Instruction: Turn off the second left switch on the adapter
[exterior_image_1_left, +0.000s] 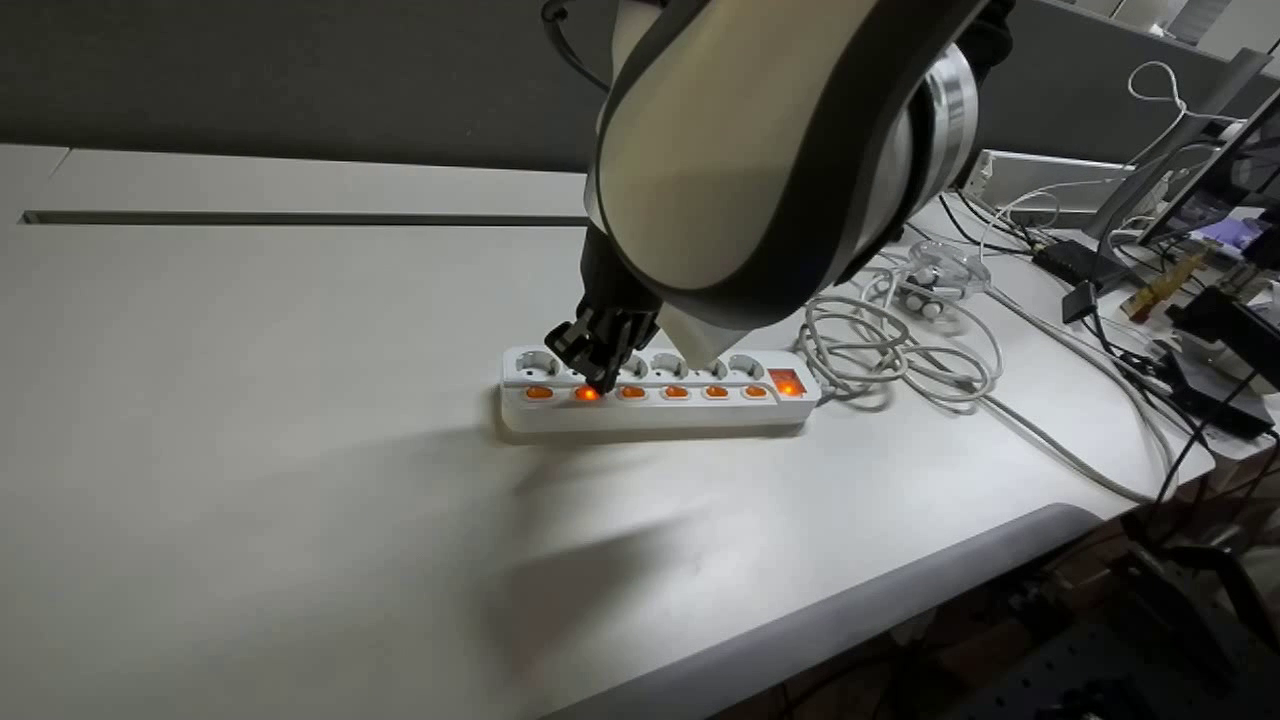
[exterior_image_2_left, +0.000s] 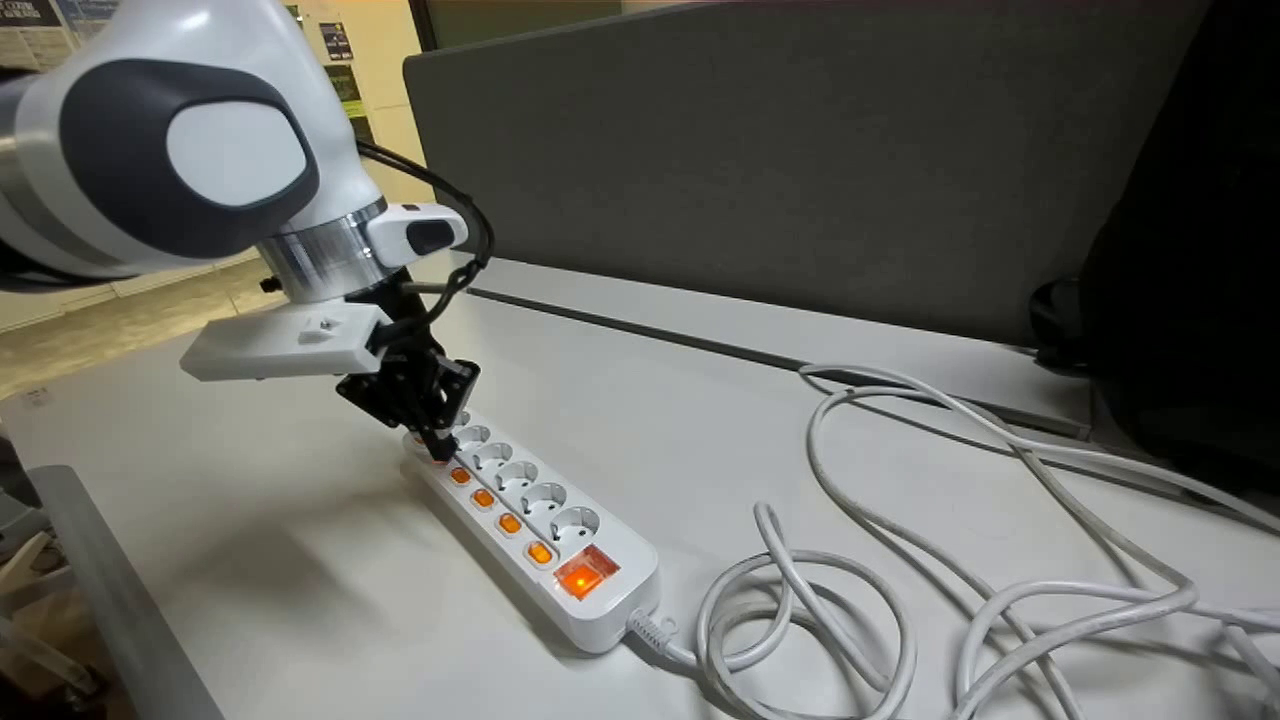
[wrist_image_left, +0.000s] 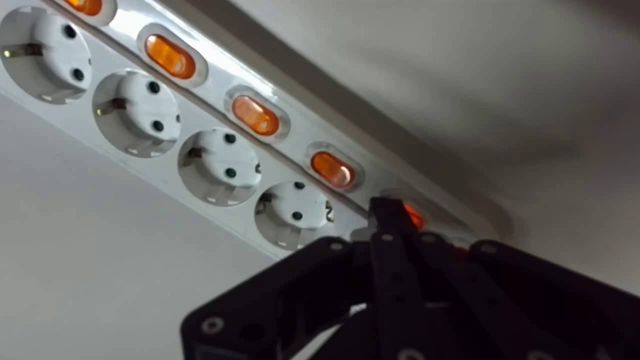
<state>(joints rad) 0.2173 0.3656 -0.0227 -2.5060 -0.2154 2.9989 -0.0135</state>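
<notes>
The adapter is a white power strip (exterior_image_1_left: 650, 417) lying on the table, with a row of sockets and orange rocker switches along it. It also shows in an exterior view (exterior_image_2_left: 625, 555) and in the wrist view (wrist_image_left: 295, 142). The second left switch (exterior_image_1_left: 587, 394) glows bright orange-red. In the wrist view it (wrist_image_left: 415, 216) is partly covered by my fingertips. My gripper (exterior_image_1_left: 601, 385) is shut and empty, its tips pointing down at this switch's inner end. Whether they touch it cannot be told. The gripper also shows in an exterior view (exterior_image_2_left: 440, 452) and in the wrist view (wrist_image_left: 392, 212).
The third switch (exterior_image_1_left: 632, 393) sits close beside my fingertips and looks unlit. A lit main switch (exterior_image_1_left: 787, 383) is at the strip's cable end. Coiled white cables (exterior_image_1_left: 870, 345) lie beyond that end. A grey partition (exterior_image_2_left: 780, 180) stands behind the table.
</notes>
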